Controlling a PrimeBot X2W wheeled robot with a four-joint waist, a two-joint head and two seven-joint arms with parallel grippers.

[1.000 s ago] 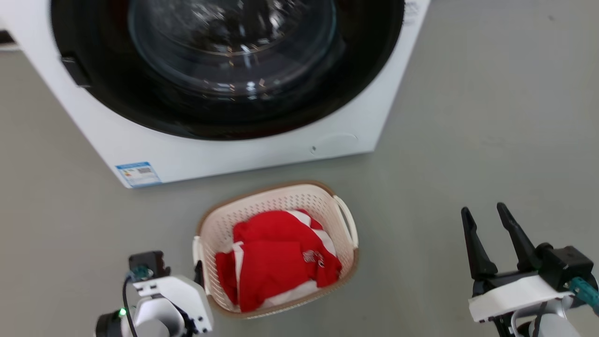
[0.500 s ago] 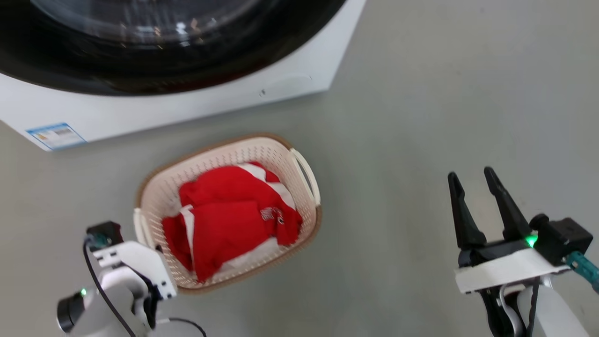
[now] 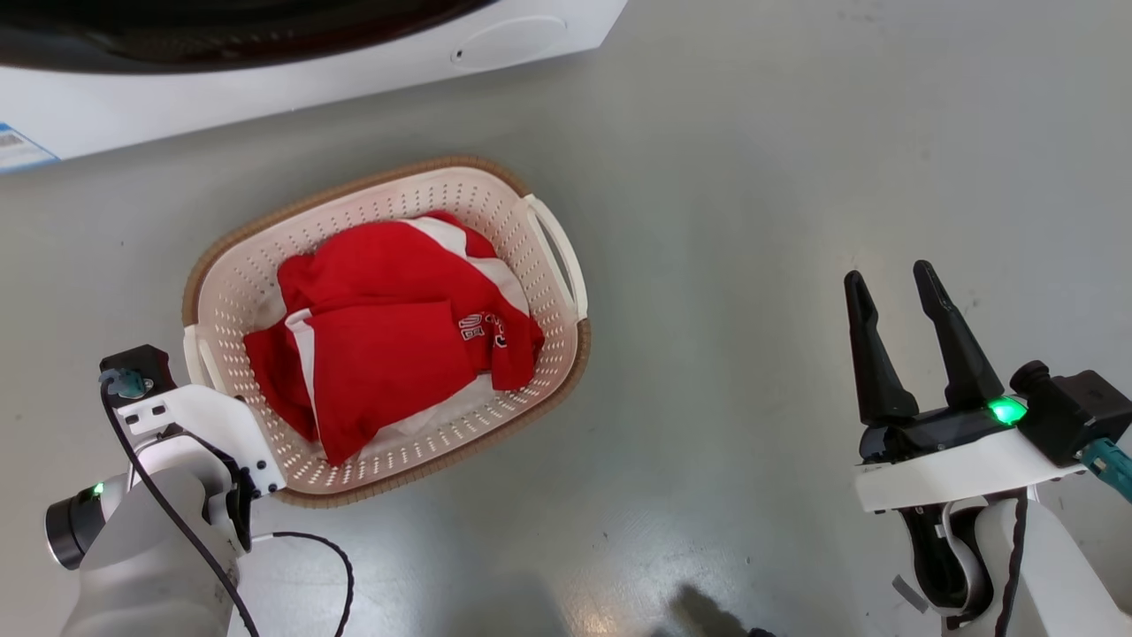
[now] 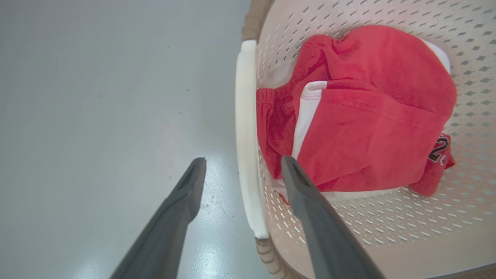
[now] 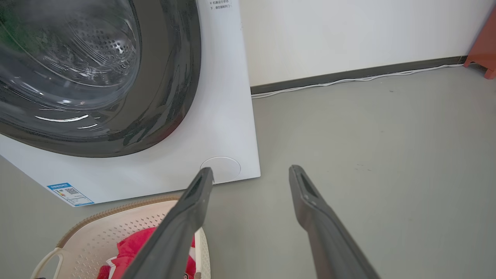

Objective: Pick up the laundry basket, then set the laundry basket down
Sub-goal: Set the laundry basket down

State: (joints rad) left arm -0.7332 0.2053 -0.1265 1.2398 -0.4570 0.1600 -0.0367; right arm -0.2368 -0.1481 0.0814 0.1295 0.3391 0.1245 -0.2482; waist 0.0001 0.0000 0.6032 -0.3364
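The laundry basket [image 3: 553, 345] stands on the grey floor, cream and perforated with a brown rim, and holds a red and white garment [image 3: 389, 336]. In the left wrist view my left gripper [image 4: 243, 159] is open and straddles the basket's white left handle [image 4: 246, 116]. One finger [image 4: 182, 201] is outside over the floor, the other [image 4: 310, 201] inside the basket [image 4: 387, 232] beside the garment. From the head camera that arm's wrist [image 3: 190, 420] covers the fingers. My right gripper [image 3: 889, 274] is open and empty, well to the right of the basket's right handle [image 3: 557, 252].
A white front-loading washer [image 3: 265, 80] stands just behind the basket; its dark door ring and glass show in the right wrist view [image 5: 97, 77]. A wall with a dark skirting and a white cable [image 5: 348, 79] lies further back. Open floor spreads to the right.
The head camera has tilted down and come closer: the washer has slid out the top and the basket looks larger. Both grippers stay open, the left by the basket's left handle.
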